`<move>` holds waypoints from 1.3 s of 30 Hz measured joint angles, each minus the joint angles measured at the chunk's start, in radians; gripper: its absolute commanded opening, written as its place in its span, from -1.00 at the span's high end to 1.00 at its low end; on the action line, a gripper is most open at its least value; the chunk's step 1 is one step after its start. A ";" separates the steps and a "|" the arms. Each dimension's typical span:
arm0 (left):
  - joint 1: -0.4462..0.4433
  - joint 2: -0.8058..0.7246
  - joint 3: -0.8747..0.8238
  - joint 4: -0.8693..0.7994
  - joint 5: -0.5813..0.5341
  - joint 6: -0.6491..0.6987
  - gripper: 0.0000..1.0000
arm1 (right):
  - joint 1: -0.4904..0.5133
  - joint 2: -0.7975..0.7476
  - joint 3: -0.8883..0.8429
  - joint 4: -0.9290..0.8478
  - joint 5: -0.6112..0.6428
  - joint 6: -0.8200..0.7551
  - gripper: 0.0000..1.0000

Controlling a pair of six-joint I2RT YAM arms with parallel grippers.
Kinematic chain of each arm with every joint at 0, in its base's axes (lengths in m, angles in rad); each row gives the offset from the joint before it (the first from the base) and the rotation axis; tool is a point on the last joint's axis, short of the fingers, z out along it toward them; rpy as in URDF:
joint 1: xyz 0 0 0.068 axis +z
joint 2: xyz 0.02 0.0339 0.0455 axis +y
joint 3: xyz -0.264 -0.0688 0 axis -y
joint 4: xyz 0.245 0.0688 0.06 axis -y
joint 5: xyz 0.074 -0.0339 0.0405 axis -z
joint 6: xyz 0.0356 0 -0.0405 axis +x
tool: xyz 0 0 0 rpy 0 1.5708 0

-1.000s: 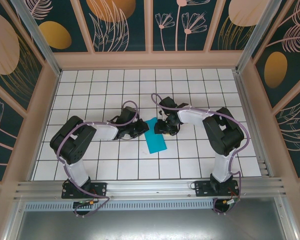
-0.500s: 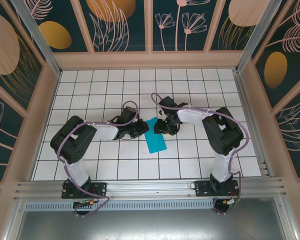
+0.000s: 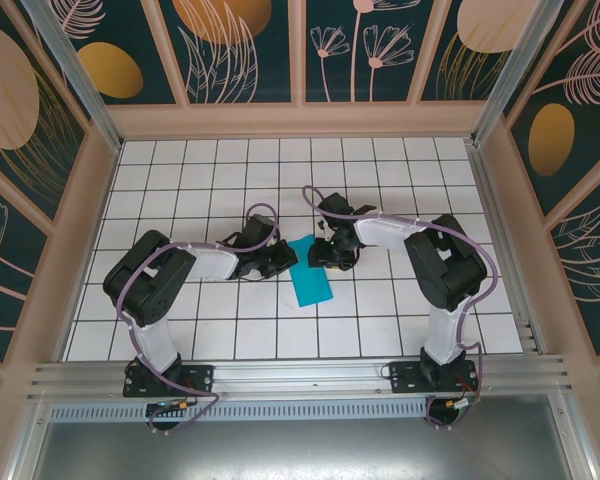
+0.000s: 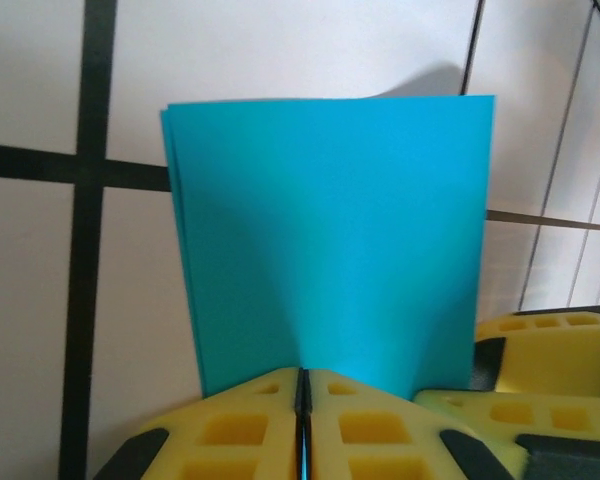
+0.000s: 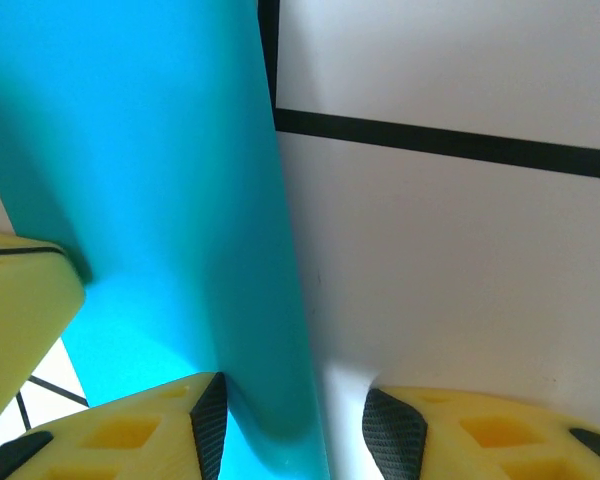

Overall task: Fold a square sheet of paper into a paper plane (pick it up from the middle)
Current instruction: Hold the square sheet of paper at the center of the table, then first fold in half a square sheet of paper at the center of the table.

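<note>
The square sheet of paper (image 3: 309, 279) lies folded into a teal rectangle on the tiled floor between the two arms. My left gripper (image 3: 284, 259) is at its left edge. In the left wrist view the yellow jaws (image 4: 302, 388) are shut on the paper (image 4: 330, 220), which rises into a small ridge where it is pinched. My right gripper (image 3: 323, 257) is at the paper's far right corner. In the right wrist view it (image 5: 295, 425) stands open, with the paper's edge (image 5: 170, 180) curling up between the fingers, closer to the right finger.
The white tiled floor (image 3: 400, 180) with black grid lines is walled by dark floral panels in beige frames on three sides. An aluminium rail (image 3: 300, 375) runs along the near edge by the arm bases. The right gripper's yellow finger (image 4: 550, 345) sits beside the left jaws.
The left arm has shifted very slightly and its jaws have pressed a little tighter on the paper. The paper and the right arm have stayed where they were.
</note>
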 measured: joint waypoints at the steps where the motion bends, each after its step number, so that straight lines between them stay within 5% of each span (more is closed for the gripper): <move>1: 0.000 0.001 0.005 -0.007 -0.004 0.001 0.81 | 0.000 0.000 0.000 0.000 0.000 0.000 0.00; 6: -0.003 0.005 0.013 -0.018 -0.012 0.013 1.00 | 0.000 0.000 0.000 0.000 0.000 0.000 0.00; 20: -0.006 0.008 0.017 -0.028 -0.019 0.023 1.00 | -0.037 -0.150 -0.055 0.066 -0.005 0.043 -0.03; 23: -0.006 0.008 0.017 -0.028 -0.021 0.031 1.00 | -0.061 -0.221 -0.055 0.103 -0.007 0.062 0.15; 30: -0.007 0.008 0.016 -0.027 -0.024 0.034 1.00 | -0.037 -0.198 -0.055 0.200 -0.070 0.105 0.97; 39: -0.008 0.008 0.014 -0.026 -0.031 0.033 1.00 | -0.002 -0.073 -0.054 0.229 -0.107 0.140 1.00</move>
